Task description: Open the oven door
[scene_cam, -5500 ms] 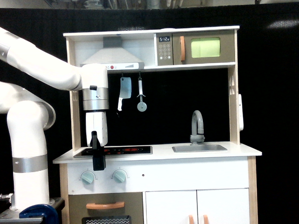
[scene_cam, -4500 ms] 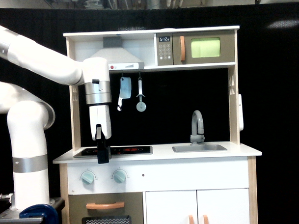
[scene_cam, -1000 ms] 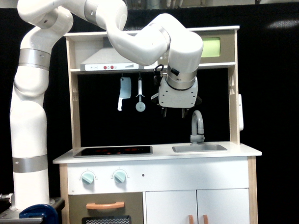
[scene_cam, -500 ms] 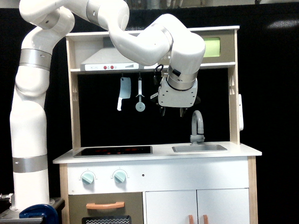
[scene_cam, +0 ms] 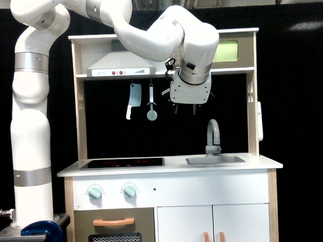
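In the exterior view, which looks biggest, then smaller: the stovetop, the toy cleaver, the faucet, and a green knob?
1. Stovetop, the widest by far.
2. Faucet and toy cleaver look about alike, so I won't rank them.
3. Green knob, smallest.

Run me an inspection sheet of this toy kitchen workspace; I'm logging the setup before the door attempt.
Surface: white countertop with hob and sink; nothing loose on it.
Job's things: oven door on the top shelf, only part of its lime-green window showing; the handle is hidden behind the arm, so open or closed cannot be told.
Clutter: toy cleaver and pizza cutter hanging under the hood.
Grippers: gripper tilted nearer level than straight down, above the tap, holding nothing; finger spacing unclear.
Cables: dark cable at the wrist.
Surroundings: black backdrop; lower door with horizontal orange handle; white cupboard doors; blue clamp.
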`<state>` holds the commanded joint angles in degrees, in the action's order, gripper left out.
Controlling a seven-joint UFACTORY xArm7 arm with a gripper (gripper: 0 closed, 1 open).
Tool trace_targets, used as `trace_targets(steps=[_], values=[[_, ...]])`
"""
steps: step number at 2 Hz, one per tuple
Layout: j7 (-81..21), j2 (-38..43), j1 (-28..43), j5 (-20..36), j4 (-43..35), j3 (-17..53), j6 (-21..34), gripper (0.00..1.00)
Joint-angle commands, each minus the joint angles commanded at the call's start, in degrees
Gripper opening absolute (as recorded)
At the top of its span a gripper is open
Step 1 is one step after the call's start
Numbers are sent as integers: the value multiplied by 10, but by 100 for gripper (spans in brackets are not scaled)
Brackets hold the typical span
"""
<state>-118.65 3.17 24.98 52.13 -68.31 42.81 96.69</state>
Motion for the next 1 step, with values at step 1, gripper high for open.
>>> trace_targets(steps=[1], values=[[141, -27, 14, 23, -95, -64, 6, 100]])
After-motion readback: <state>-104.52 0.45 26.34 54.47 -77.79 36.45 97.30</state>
